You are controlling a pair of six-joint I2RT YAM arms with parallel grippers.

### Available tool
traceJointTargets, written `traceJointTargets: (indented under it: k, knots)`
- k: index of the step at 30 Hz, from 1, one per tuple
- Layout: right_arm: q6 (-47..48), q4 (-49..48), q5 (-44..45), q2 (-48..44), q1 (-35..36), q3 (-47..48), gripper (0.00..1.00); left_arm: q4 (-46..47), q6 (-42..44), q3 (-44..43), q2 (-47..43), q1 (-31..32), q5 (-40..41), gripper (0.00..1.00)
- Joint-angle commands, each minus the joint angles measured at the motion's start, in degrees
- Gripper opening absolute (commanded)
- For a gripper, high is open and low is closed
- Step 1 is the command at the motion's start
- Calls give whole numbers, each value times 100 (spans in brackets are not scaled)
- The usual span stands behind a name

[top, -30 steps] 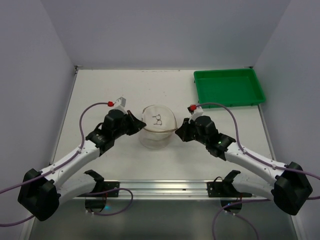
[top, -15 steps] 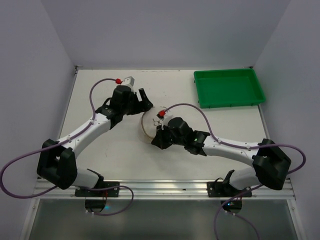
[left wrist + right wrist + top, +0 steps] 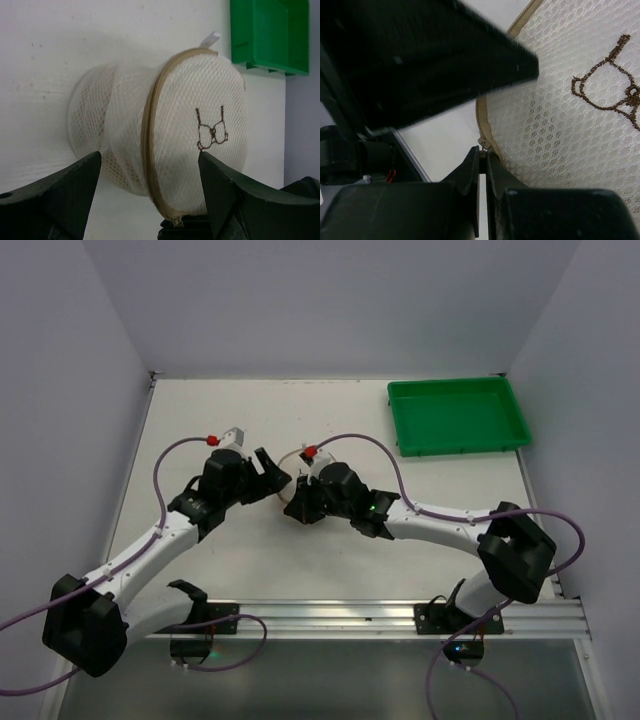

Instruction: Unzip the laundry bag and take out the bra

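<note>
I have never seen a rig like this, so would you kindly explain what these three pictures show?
These are two robot arms bolted to a table, each ending in a two-finger pincer. The overhead picture looks down on both; the other two come from a camera on each wrist. On the table sit a round white mesh laundry bag, with a zip round its rim and a small bra drawing, and a green tray at the far right. The left pincer is open, facing the bag, holding nothing. The right pincer is pinched on what looks like the zip pull.
</note>
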State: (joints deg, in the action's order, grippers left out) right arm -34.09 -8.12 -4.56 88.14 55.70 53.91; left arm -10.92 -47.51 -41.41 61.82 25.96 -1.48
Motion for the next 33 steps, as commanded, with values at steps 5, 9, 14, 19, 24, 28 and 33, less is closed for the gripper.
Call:
traceJointTargets:
  k: [5,9,14,19,24,28,33]
  knots:
    - [-20,-182,103,-7,-7,146,0,617,-628,529,31,358,-353,44]
    - [296,90,463,-366,-16,-256,0,538,-576,476,-38,358,-91,0]
    - [719,635,974,-1140,-480,-899,0,90,-216,239,-162,191,-37,0]
    - [877,794,878,-1729,-1500,-1568,0,-130,57,168,-223,120,-239,0]
    - [1185,1032,369,-1783,-1466,-1349,0,-331,733,-200,128,76,-651,0]
    - [1106,900,-212,-1607,-1046,-1129,0,-403,1225,-1033,811,59,-538,8]
    - [650,568,-300,-1054,-245,-435,0,-315,1367,-2045,1744,-126,-529,39]
